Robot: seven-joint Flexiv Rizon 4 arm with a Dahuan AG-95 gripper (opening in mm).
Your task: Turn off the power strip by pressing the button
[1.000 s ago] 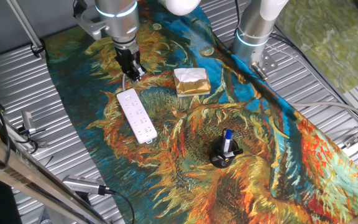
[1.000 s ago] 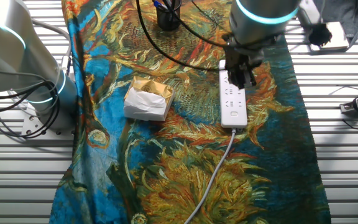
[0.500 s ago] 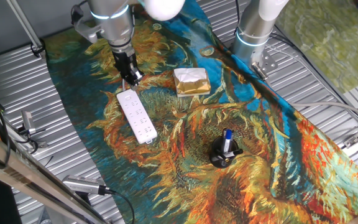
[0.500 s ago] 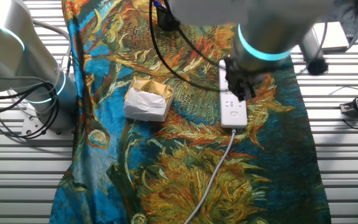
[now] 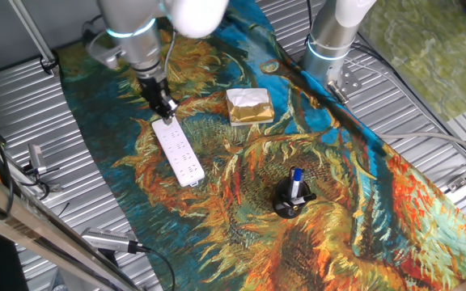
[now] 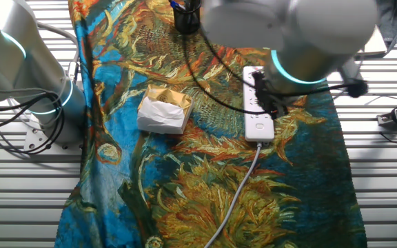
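Observation:
The white power strip lies on the sunflower-print cloth, its socket row running along its length. In the other fixed view the strip has its white cord leaving the near end. The button shows as a small white switch at that corded end. My gripper points down at the corded end of the strip and hides that end in this view. In the other fixed view the gripper hangs over the strip's right edge, just short of the button. It does not touch the strip.
A gold-wrapped block sits right of the strip; it also shows in the other fixed view. A black holder with a blue pen stands toward the cloth's middle. A second arm's base stands at the far edge. Ribbed metal surrounds the cloth.
My arm has swung over and the gripper has slid above the strip toward its corded end and come lower. The strip and the other things have not moved.

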